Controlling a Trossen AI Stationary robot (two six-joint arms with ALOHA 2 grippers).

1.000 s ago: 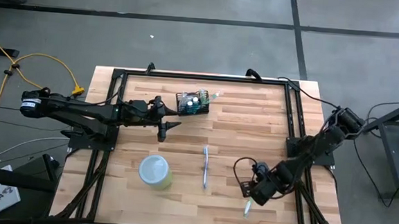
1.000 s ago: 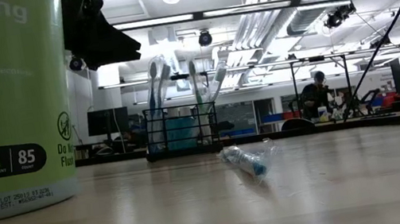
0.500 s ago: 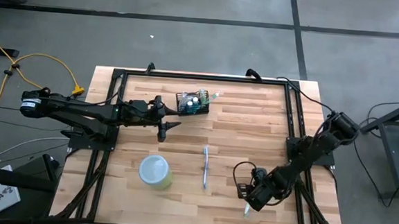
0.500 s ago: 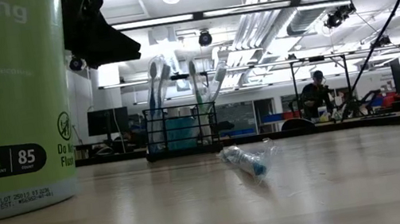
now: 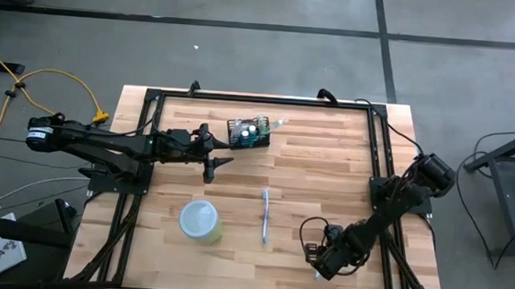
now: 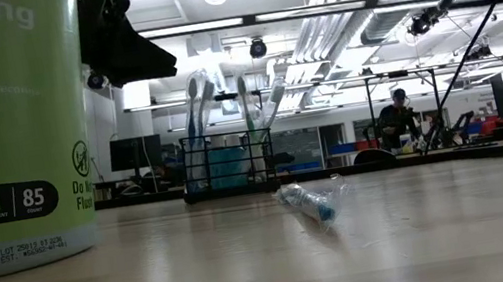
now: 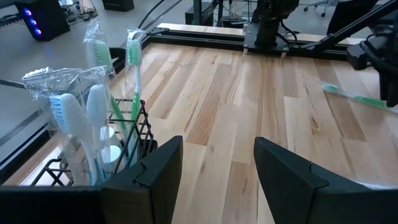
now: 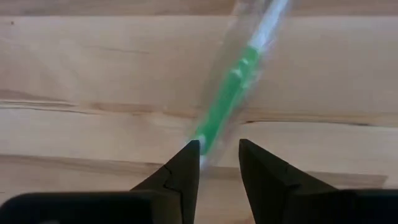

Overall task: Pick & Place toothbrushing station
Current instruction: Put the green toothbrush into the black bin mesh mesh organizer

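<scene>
The toothbrushing station [image 5: 249,132], a small black wire-mesh holder with several toothbrushes standing in it, rests on its base at the table's far middle. It also shows in the low view [image 6: 228,165] and the left wrist view [image 7: 121,146]. My left gripper [image 5: 219,164] hangs open just near-left of it, above the table [image 7: 217,168]. My right gripper [image 5: 322,259] is open, low over a green wrapped toothbrush [image 8: 233,87] near the front right. The brush's end lies between its fingertips [image 8: 217,158]. A blue wrapped toothbrush [image 5: 265,215] lies flat at the table's middle. My right gripper comes from above at the end of the green toothbrush [image 8: 205,134], which lies flat on the table, a finger [image 8: 183,165] on either side. I cannot tell whether the fingers touch it.
A round yellow-green canister with a pale lid [image 5: 201,222] stands at the front left and fills the left of the low view [image 6: 7,129]. A black frame [image 5: 260,98] runs around the table. There is bare wood between the holder and the right arm.
My right gripper has gone toward the table's near edge and a little to the left, coming down over the green toothbrush, and has left the low view. My left arm and the holder have kept still.
</scene>
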